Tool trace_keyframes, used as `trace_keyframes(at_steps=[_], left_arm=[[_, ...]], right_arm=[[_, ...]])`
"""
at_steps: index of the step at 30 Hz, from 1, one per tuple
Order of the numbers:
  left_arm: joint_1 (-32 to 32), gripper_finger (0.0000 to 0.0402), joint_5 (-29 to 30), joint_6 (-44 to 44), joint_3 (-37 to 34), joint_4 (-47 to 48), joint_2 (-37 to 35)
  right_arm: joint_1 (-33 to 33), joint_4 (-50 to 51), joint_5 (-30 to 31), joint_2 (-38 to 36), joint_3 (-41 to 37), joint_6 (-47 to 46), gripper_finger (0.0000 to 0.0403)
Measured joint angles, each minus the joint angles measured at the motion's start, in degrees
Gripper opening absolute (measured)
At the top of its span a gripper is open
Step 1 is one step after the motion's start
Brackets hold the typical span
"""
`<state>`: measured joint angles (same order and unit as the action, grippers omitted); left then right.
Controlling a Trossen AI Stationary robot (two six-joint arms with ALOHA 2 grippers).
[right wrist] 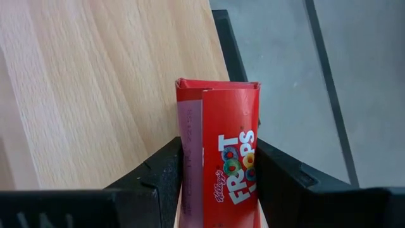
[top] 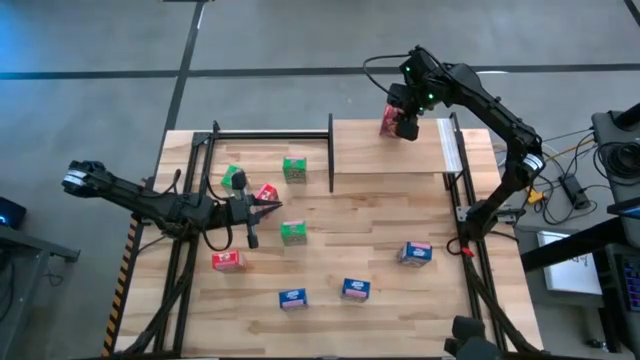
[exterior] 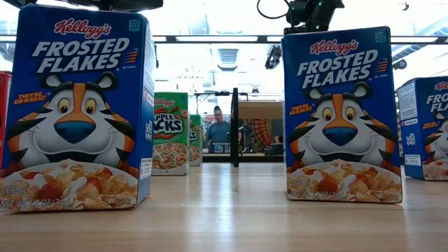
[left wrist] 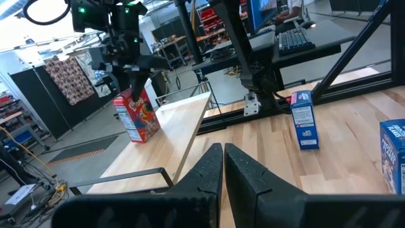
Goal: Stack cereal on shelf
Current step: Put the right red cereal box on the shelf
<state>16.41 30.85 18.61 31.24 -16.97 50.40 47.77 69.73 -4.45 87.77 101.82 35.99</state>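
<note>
Red cardboard sits between the fingers of our right pincer (right wrist: pixel 218 190): a Froot Loops box (right wrist: pixel 221 152), held by its two broad faces, standing upright near the far edge of the shelf (top: pixel 370 150). Whether its base already rests on the panel or hangs just above it, we cannot tell.

We judge this box to be light and thin-walled. It is stiff enough along its folded edges but likely to dent or bow if we squeeze its wide faces hard. Its printed skin looks glossy, so a loose hold could let it slide. We would take such a box across its narrow body, at about mid height, with pads flat on opposite faces, as we hold it now. Being tall on a small base, it should tip easily, so we would set it down square before letting go.

Our left pincer (left wrist: pixel 223 166) waits with its fingers pressed together and nothing between them, over the worktop (top: pixel 330 270) on its left side. Around it lie the other boxes: green ones (top: pixel 294 168), more red ones (top: pixel 227 260) and three blue Frosted Flakes boxes (top: pixel 355 289) nearer the front edge, all well apart from the shelf.
</note>
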Motion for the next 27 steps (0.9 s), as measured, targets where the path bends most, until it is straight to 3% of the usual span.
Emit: trace_keyframes(at_steps=[15, 27], left_arm=[[0.0, 0.0000, 0.0, -0.3, 0.0, 0.0, 0.0], [0.0, 0.0000, 0.0, -0.6, 0.0, 0.0, 0.0]], right_arm=[[0.0, -0.1, 0.0, -0.3, 0.0, -0.7, 0.0143], [0.0, -0.2, 0.0, -0.5, 0.0, -2.4, 0.0234]])
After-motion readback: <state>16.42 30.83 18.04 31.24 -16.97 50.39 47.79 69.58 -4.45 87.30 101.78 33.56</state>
